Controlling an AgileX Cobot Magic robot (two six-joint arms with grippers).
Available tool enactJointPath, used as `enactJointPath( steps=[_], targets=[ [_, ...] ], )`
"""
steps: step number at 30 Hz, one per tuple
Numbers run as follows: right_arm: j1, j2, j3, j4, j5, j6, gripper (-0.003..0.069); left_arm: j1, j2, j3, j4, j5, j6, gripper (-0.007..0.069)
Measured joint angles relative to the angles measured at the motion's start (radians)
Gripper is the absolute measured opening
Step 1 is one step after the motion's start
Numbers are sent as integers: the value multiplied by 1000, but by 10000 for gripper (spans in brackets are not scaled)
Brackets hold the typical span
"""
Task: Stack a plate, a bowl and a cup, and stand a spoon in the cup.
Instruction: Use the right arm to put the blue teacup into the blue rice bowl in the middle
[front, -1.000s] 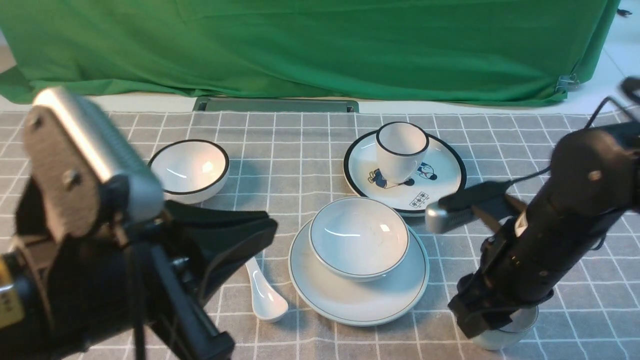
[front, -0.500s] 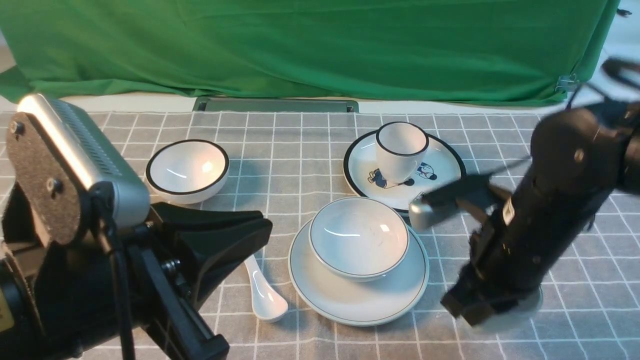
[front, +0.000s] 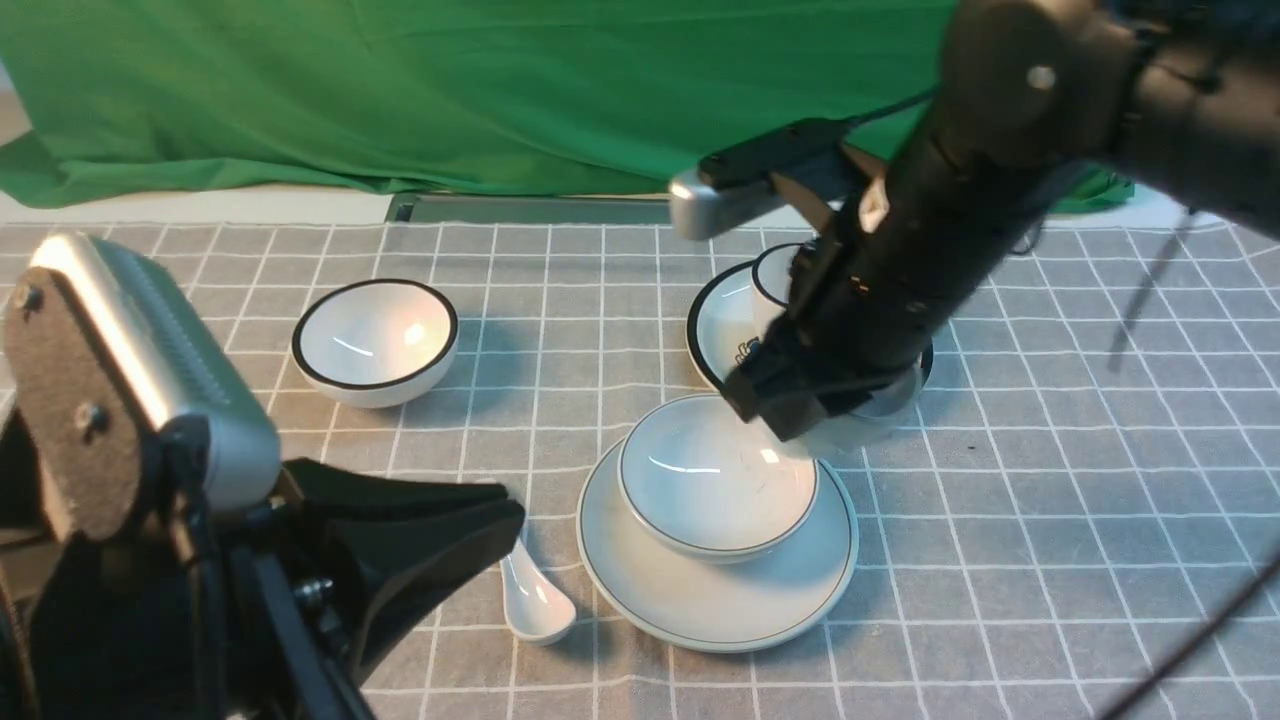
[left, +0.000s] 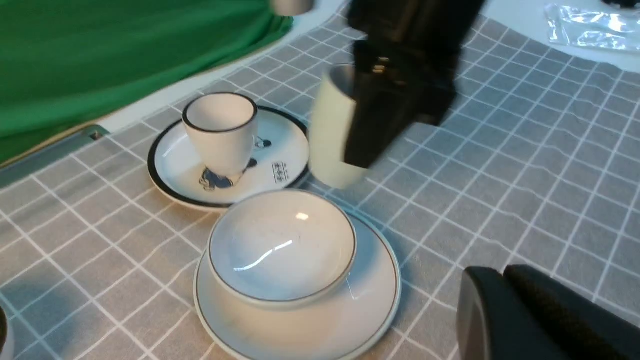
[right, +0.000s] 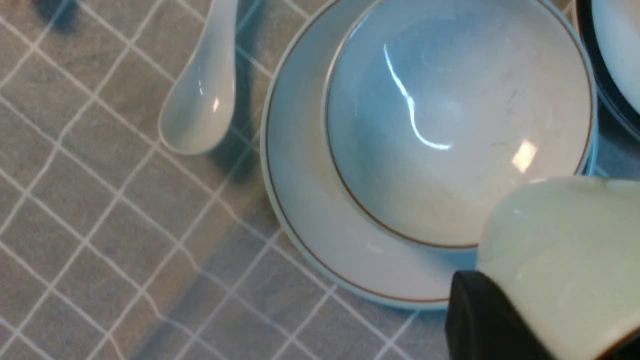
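Two pieces are stacked on the bench (front: 1050, 520): the empty bowl (front: 715, 475) sits in the plate (front: 700, 610). The right end effector (front: 800, 405) grips the cup (left: 327, 135), mouth up, in the air by the bowl's far right rim; the left end effector (front: 505, 515) is closed. The spoon (front: 535, 600) lies left of the plate, scoop toward the robot, handle pointing away.

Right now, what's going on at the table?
The right gripper holds the cup in the air, just by the far right edge of the bowl. The bowl already sits on the plate. The spoon lies on the cloth left of the plate. The left gripper is shut, empty, near the spoon.
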Motion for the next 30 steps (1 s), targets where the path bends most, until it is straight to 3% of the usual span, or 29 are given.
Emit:
enactJointPath(
  steps=[7,11,27,30],
  targets=[
    [24,133,-83,-1,28,0,80,0,-31,0,210,71,-191,10],
    [41,166,-90,0,11,-1,80,0,-31,0,255,89,-234,10],
    [53,264,-91,-1,-53,0,83,0,-31,0,271,89,-260,10],
    [53,268,-91,-1,-61,0,120,0,-31,0,271,89,-261,10]
  ],
)
